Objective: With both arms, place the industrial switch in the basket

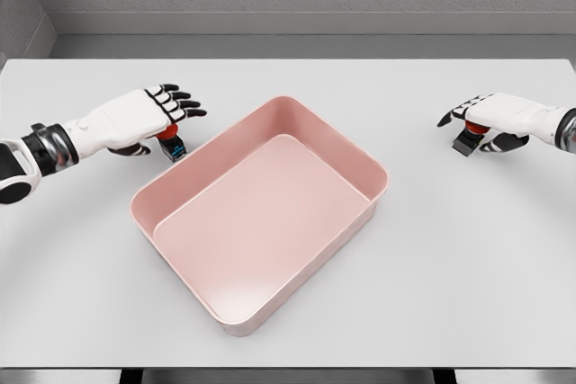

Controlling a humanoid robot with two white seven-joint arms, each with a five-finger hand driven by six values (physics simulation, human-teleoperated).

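Two small industrial switches, each a dark box with a red button, stand on the white table. One switch (173, 146) is left of the pink basket (364, 164), and my left hand (166, 123) lies over it with fingers stretched flat and thumb low behind. The other switch (466, 141) is far right, under my right hand (475, 125), whose fingers reach out over its red top while the thumb sits beside it. Neither hand is closed around its switch. The hands hide most of both switches. Nothing lies in the basket.
The basket, a wide rectangular tub set at an angle, fills the table's middle between the two hands. The table's (288, 348) front edge runs along the bottom of the view, and a grey wall stands behind the far edge.
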